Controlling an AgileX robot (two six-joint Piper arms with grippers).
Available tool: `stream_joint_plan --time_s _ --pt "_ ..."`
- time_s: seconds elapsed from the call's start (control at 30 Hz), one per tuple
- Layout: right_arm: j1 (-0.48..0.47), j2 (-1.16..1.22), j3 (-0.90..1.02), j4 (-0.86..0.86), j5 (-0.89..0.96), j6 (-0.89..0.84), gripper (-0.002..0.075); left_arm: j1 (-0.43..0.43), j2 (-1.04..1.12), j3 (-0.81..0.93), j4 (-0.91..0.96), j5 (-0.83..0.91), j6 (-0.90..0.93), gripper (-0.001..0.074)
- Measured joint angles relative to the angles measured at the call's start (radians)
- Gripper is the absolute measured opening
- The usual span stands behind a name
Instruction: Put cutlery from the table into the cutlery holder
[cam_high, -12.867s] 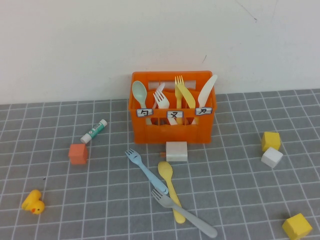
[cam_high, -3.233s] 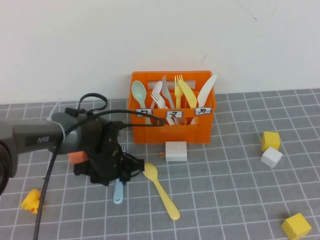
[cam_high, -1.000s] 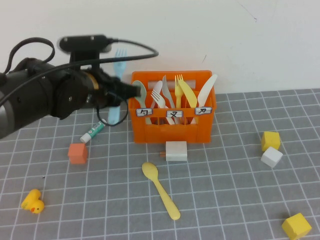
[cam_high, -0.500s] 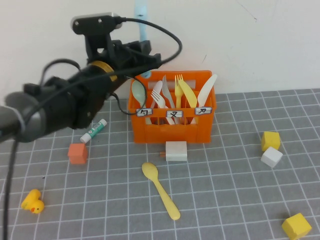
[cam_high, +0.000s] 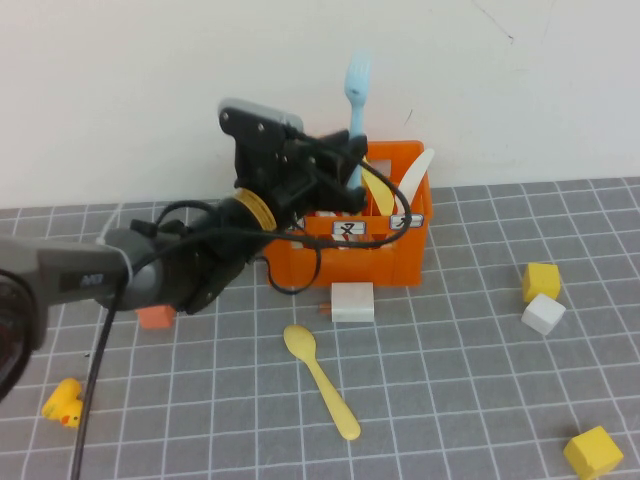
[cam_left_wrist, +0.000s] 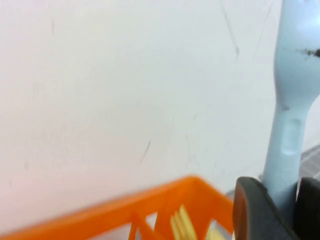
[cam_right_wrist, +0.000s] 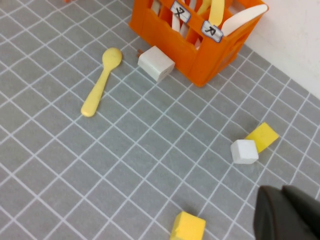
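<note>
Bench (cam_high: 480, 400): grey grid surface, running back to a white wall. Your cutlery holder (cam_high: 370, 265), the orange slotted crate, stands at the middle of the far edge; its front labels are partly hidden behind the arm, and a white knife (cam_high: 415, 178) and a yellow piece stand in it on the right-hand side.

Your left arm reaches across from the left edge. Left pincer (cam_high: 345, 185) sits over the holder's top rim, clamped on the handle of the light-blue fork (cam_high: 357, 100). The fork stands upright, tines up, above the crate against the wall. In the left wrist view the dark fingers (cam_left_wrist: 255, 210) press either side of the fork's handle, with the crate's orange rim just below.

Right pincer (cam_right_wrist: 287, 215): you see only its dark tip in the right wrist view, above the bench toward the right edge; it is closed, with nothing in it.

Yellow spoon (cam_high: 322, 378) lies flat near the middle of the near edge, bowl toward the holder, well apart from it. White block (cam_high: 352, 301) rests just in front of the crate. Yellow and white cubes (cam_high: 543, 298) sit touching near the right edge; another yellow cube (cam_high: 594, 452) is at the near right corner; a toy duck (cam_high: 63, 403) is at the near left corner.
</note>
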Motion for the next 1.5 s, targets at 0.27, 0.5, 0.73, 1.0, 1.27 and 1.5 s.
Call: stream_joint_plan --time_s 0.27,0.5,0.73,1.0,1.27,1.5 --pt "0.0 0.0 0.0 0.046 0.0 0.008 0.001 0.0 0.051 0.0 0.0 -0.012 0.03 0.0137" --pt "0.0 0.0 0.0 0.067 0.0 0.008 0.001 0.0 0.082 0.0 -0.003 -0.018 0.167 0.0146" --pt "0.0 0.0 0.0 0.073 0.027 0.008 0.0011 0.0 0.082 0.0 -0.024 -0.038 0.187 0.0273" --pt "0.0 0.0 0.0 0.075 0.035 0.008 0.0011 0.0 0.075 0.0 -0.039 -0.05 0.202 0.041" --pt "0.0 0.0 0.0 0.072 0.061 -0.051 0.001 0.0 -0.109 0.0 -0.001 0.121 0.186 0.0053" --pt "0.0 0.0 0.0 0.027 0.021 -0.226 0.001 -0.002 -0.435 0.0 0.158 0.584 0.036 0.0005"
